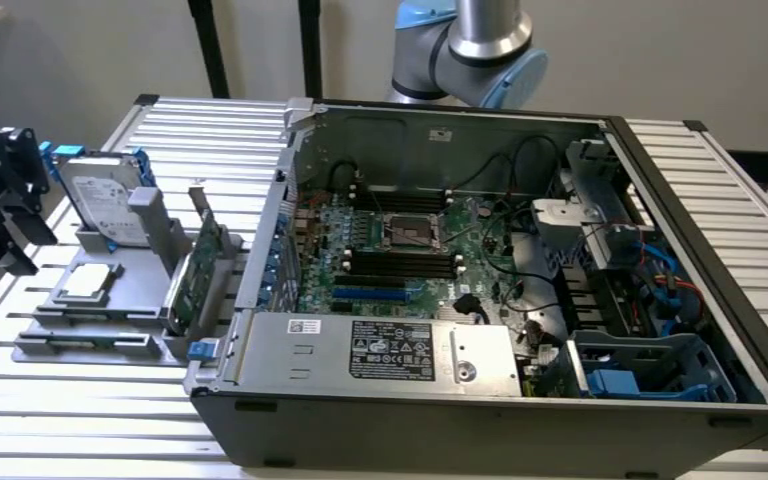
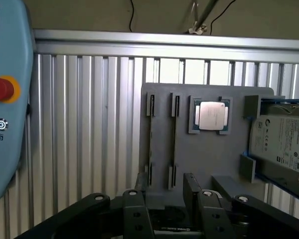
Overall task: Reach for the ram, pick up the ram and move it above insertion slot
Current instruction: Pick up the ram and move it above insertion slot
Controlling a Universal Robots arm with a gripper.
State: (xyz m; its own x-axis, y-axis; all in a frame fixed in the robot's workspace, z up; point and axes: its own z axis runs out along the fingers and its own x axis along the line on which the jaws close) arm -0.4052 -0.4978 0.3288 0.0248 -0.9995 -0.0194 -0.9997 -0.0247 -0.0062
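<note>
Two thin dark strips, the ram [image 2: 150,142] and a second stick [image 2: 173,142], stand edge-on in the slots of a grey holder [image 2: 199,159]. My gripper [image 2: 169,211] hangs above the holder's near edge, open, with one black finger [image 2: 135,211] on each side of the gap and nothing between them. In the exterior view the gripper [image 1: 8,230] is at the far left, over the holder [image 1: 91,320]. The black memory slots [image 1: 398,262] lie on the motherboard inside the open computer case [image 1: 491,400].
On the holder sit a silver processor [image 2: 211,115], a silver hard drive [image 2: 284,144] and a green expansion card [image 1: 195,270] with a bracket. A teach pendant [image 2: 5,99] with a red button lies beside the holder. The slatted metal table [image 2: 89,124] carries everything.
</note>
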